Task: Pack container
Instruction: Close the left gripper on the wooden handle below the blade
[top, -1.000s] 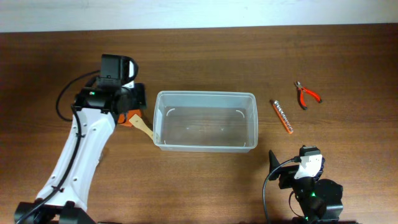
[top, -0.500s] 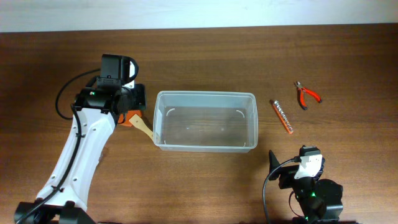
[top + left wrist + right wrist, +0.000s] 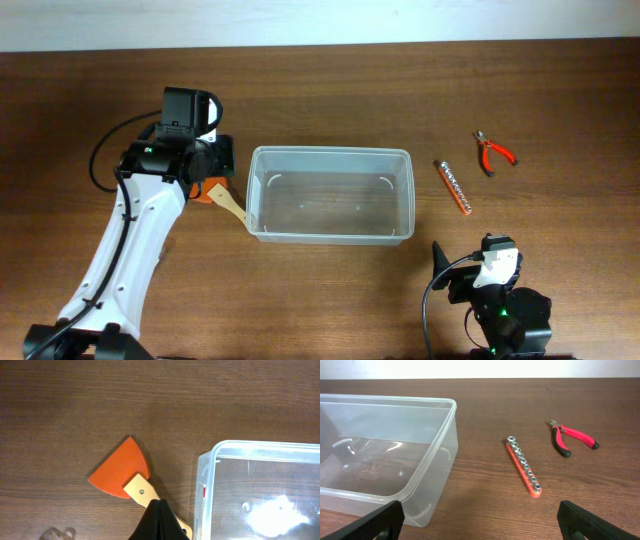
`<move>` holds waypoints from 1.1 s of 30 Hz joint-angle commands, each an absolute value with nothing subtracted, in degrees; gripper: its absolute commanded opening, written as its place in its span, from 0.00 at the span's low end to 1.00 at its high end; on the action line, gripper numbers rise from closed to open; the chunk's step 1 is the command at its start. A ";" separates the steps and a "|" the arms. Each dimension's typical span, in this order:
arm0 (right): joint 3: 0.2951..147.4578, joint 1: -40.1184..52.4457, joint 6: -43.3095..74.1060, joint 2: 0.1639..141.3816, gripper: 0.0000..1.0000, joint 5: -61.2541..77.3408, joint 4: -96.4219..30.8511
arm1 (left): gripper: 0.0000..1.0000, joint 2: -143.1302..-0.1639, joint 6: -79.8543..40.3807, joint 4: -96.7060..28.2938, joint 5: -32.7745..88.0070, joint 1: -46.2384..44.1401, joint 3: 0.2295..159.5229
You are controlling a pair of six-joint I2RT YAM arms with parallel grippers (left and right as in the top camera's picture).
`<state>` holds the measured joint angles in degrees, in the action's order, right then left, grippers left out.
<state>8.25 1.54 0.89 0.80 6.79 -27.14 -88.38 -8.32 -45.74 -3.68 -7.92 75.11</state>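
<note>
2 arms: left gripper (image 3: pixel 159 510) is closed and empty above the wooden handle of an orange scraper (image 3: pixel 122 470), just left of the container (image 3: pixel 330 150) (clear bin, mid-desk). Over at the near edge the right gripper (image 3: pixel 480 522) sits with fingers wide apart; a socket rail (image 3: pixel 455 187) and red pliers (image 3: pixel 492 151) lie toward the right edge.

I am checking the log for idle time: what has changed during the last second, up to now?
Nothing visibly changed. The left gripper stays shut and empty above the spatula beside the container. The right gripper stays open and low, near the table edge. The socket rail and the pliers lie where they were.
</note>
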 commanded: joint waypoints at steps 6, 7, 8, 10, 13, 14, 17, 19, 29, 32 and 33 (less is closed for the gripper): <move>7.92 1.85 0.95 0.36 0.99 7.25 -27.22 | 0.02 -87.72 -11.77 -45.91 -6.07 -7.73 75.85; 7.92 1.85 0.95 0.36 0.99 7.25 -27.22 | 0.02 -87.72 -14.79 -46.22 -7.18 -7.60 75.85; 7.92 1.85 0.95 0.36 0.99 7.25 -27.22 | 0.02 -87.72 -19.73 -47.18 -7.86 -7.31 75.85; 7.92 1.85 0.95 0.36 0.99 7.25 -27.22 | 0.17 -87.79 -29.43 -50.04 -7.22 -6.55 75.85; 7.92 1.85 0.95 0.36 0.99 7.25 -27.22 | 0.39 -88.86 -33.56 -52.21 -5.32 -6.22 75.83; 7.92 1.85 0.95 0.36 0.99 7.25 -27.22 | 0.49 -89.38 -34.26 -52.38 -5.32 -6.22 75.83; 7.92 1.85 0.95 0.36 0.99 7.25 -27.22 | 0.55 -91.79 -36.84 -52.51 -5.37 -6.22 75.83; 7.92 1.85 0.95 0.36 0.99 7.25 -27.22 | 0.61 -93.43 -38.52 -52.51 -5.41 -6.22 75.83; 7.92 1.85 0.93 0.36 0.99 7.20 -27.22 | 0.61 -106.00 -44.84 -51.44 -2.04 -6.22 75.83; 7.92 1.85 0.93 0.36 0.99 7.03 -27.24 | 0.61 -109.47 -45.84 -50.87 0.23 -6.22 75.83; 7.92 1.85 0.93 0.36 0.98 7.01 -27.24 | 0.61 -110.72 -45.84 -50.54 1.21 -6.22 75.83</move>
<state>8.25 1.54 0.89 0.80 6.79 -27.24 -107.94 -43.79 -51.00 -2.20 -6.31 75.13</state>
